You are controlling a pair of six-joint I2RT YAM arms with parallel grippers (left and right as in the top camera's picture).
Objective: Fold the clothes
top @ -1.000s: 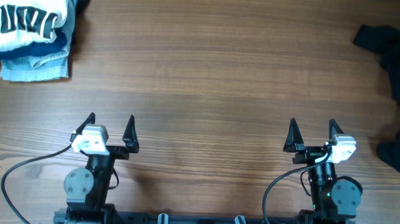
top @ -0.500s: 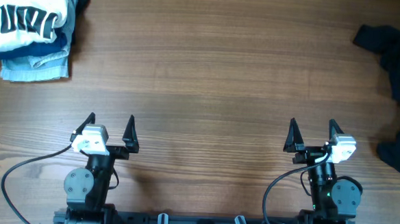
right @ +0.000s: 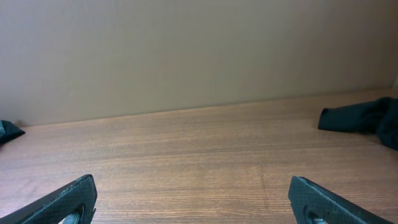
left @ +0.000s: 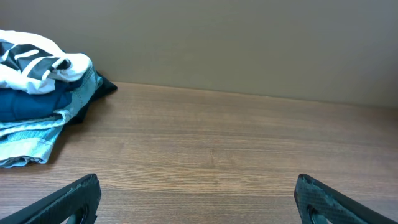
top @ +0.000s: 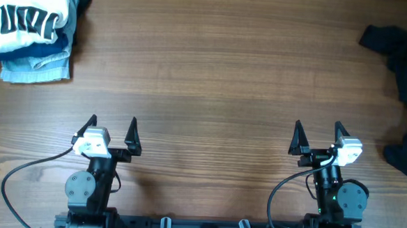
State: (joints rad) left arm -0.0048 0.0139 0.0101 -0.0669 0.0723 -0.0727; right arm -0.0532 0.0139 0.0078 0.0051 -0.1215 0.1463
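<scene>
A crumpled dark navy garment (top: 404,89) lies unfolded at the far right edge of the table; a part of it shows in the right wrist view (right: 360,118). A stack of folded clothes (top: 30,31) sits at the far left corner, with a white printed shirt on top of blue and light denim pieces; it also shows in the left wrist view (left: 40,93). My left gripper (top: 113,127) is open and empty near the front edge, left of centre. My right gripper (top: 317,131) is open and empty near the front edge, right of centre. Both are far from any cloth.
The wooden table (top: 212,79) stretches between the stack and the dark garment. A plain wall (left: 236,43) stands behind the table's far edge. Cables (top: 19,177) run from both arm bases at the front.
</scene>
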